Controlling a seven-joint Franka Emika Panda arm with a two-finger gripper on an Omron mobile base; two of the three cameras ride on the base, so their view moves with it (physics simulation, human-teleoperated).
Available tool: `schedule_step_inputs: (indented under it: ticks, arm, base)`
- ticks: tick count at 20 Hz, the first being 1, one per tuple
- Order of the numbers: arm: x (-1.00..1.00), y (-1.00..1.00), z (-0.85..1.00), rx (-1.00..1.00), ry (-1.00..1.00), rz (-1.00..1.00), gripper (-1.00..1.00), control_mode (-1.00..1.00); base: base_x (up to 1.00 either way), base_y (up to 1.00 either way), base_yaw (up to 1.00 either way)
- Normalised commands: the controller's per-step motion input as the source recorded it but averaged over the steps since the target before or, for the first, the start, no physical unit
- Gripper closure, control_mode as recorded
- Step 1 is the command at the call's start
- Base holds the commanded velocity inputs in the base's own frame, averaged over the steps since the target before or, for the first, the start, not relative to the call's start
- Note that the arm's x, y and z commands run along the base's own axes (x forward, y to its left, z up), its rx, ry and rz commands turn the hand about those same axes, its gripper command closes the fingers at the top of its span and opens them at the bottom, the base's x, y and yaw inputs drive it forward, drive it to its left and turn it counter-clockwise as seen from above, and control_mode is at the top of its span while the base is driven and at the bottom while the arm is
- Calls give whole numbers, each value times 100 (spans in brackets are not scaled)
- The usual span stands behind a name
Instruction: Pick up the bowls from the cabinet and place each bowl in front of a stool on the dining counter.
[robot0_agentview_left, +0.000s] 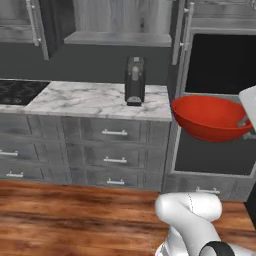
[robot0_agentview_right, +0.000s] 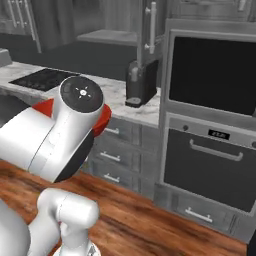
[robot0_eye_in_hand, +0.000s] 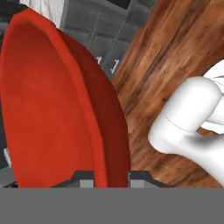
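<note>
The red bowl (robot0_agentview_left: 210, 117) is held in the air, off every surface, in front of the oven (robot0_agentview_left: 220, 65) and to the right of the marble worktop (robot0_agentview_left: 95, 100). In the left base view it is seen tilted slightly, its opening facing up, with its right rim meeting the white hand at the picture's edge. In the hand view the bowl's rim (robot0_eye_in_hand: 94, 144) is pinched between the two fingertips of the gripper (robot0_eye_in_hand: 106, 180), one tip inside the wall and one outside, and the jaws stand clearly apart, with that wall filling the gap. The bowl's red inside is spread across the left half of that view; wooden floor (robot0_eye_in_hand: 175, 48) and grey drawers (robot0_eye_in_hand: 98, 35) are seen beyond it.

In the right base view a patch of the bowl (robot0_agentview_right: 102, 122) is seen behind the arm's large white joint, the rest being covered.

A dark coffee machine (robot0_agentview_left: 134, 80) stands on the worktop, near its right end, and a black cooktop (robot0_agentview_left: 20, 91) is set into the left end. Grey drawers with pale handles are ranged below. Above, an open grey cabinet (robot0_agentview_left: 120, 25) with a shelf is seen, its door (robot0_agentview_left: 181, 30) with a bar handle swung out at the right.
</note>
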Motion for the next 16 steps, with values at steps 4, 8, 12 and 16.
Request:
schedule_step_inputs:
  ticks: [4, 8, 12, 16]
  arm:
    - [0, 0, 0, 0, 0, 0, 100, 100]
    - [0, 0, 0, 0, 0, 0, 100, 100]
    - [0, 0, 0, 0, 0, 0, 100, 100]
    - [0, 0, 0, 0, 0, 0, 100, 100]
  base:
    - [-100, -27, 75]
    - [-100, 0, 79]
    - [-96, 40, 80]
    - [-93, 95, 74]
